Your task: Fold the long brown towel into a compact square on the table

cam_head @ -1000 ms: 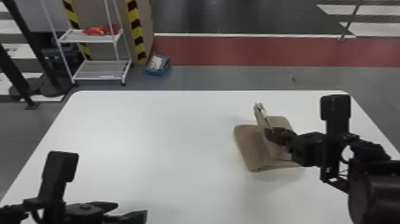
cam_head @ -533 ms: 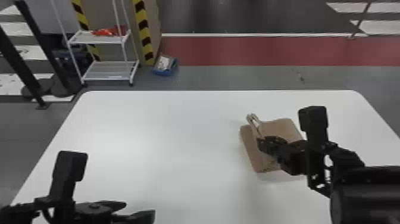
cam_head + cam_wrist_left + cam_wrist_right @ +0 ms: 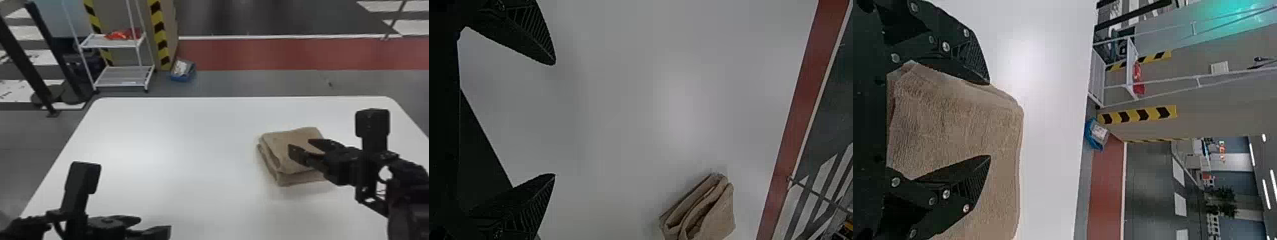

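Well, right gripper [image 3: 299, 143] partly open, around the edge of folded brown towel [image 3: 278, 145].

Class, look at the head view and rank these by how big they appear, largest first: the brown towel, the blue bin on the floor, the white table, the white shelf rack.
1. White table
2. White shelf rack, judged by its outline
3. Brown towel
4. Blue bin
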`<state>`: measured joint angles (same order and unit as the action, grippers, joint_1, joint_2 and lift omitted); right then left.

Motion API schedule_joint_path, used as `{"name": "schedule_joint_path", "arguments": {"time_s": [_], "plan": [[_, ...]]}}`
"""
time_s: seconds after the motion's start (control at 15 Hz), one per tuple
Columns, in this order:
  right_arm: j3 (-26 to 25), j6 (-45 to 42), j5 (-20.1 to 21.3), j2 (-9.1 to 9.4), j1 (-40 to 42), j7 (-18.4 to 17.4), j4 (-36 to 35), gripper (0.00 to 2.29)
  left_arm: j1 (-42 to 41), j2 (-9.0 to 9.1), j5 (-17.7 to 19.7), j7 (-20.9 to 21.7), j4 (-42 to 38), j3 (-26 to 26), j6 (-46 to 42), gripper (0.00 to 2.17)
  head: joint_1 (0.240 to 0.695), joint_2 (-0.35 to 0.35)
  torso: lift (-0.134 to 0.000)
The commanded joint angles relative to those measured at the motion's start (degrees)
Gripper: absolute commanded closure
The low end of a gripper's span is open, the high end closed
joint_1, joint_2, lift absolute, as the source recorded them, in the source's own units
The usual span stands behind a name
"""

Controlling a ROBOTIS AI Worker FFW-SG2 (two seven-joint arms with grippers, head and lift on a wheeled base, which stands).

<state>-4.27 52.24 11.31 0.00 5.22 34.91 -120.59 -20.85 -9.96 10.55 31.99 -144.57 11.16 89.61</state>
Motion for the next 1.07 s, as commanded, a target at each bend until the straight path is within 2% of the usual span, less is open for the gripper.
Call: {"name": "schedule_joint_path", "arguments": {"time_s": [0.0,0.07,0.13,0.4,0.6,1.0], "plan": [[-2.2,0.3,3.7,0.05,-1.2,0.2,2.6,1.32,0.2,-0.06,0.0,0.0,0.4,0.0,0.4,0.09,0.695,0.027,-0.124],[-2.2,0.3,4.3,0.05,-1.5,0.2,4.3,1.86,0.4,-0.06,0.0,0.0,0.5,-0.2,0.4,0.09,0.695,-0.007,-0.124],[-1.5,-0.1,5.7,0.05,-2.1,0.0,6.2,2.10,0.5,-0.06,0.0,0.0,0.5,-0.4,0.4,0.09,0.695,-0.022,-0.124],[1.1,-0.8,7.1,0.05,-5.7,-0.5,13.1,2.11,0.5,-0.23,-0.2,0.0,0.6,-0.3,0.4,0.09,0.695,-0.042,-0.124],[4.7,-2.2,7.1,0.05,-5.7,-0.4,13.3,2.11,0.4,-0.32,-0.2,0.0,0.6,0.0,0.4,0.09,0.695,-0.010,-0.124],[10.5,0.5,10.0,0.05,-4.2,1.2,13.2,2.11,1.8,-0.23,-0.1,0.1,0.1,0.6,0.4,0.09,0.695,0.068,-0.124]]}}
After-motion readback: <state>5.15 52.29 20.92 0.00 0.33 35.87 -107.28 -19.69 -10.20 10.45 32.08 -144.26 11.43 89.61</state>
